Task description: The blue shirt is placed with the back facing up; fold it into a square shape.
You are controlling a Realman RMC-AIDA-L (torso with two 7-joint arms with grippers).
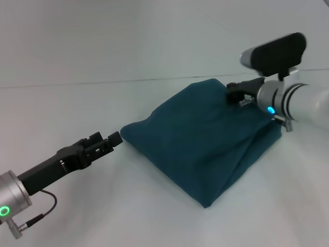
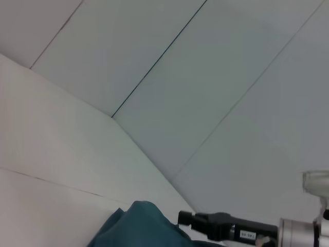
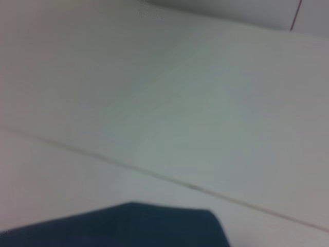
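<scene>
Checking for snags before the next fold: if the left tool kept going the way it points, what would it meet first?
Probably the blue shirt: the left tool points at its near-left corner, just short of it. Height above the table is unclear.

plain white matte tabletop (image 1: 103, 216) filling pretty much the whole scene, thin dark seam line (image 1: 77, 84) running straight across it toward the far side, same pale surface (image 3: 169, 103) in both wrist views, another faint seam (image 2: 154, 67) crossing diagonally
</scene>
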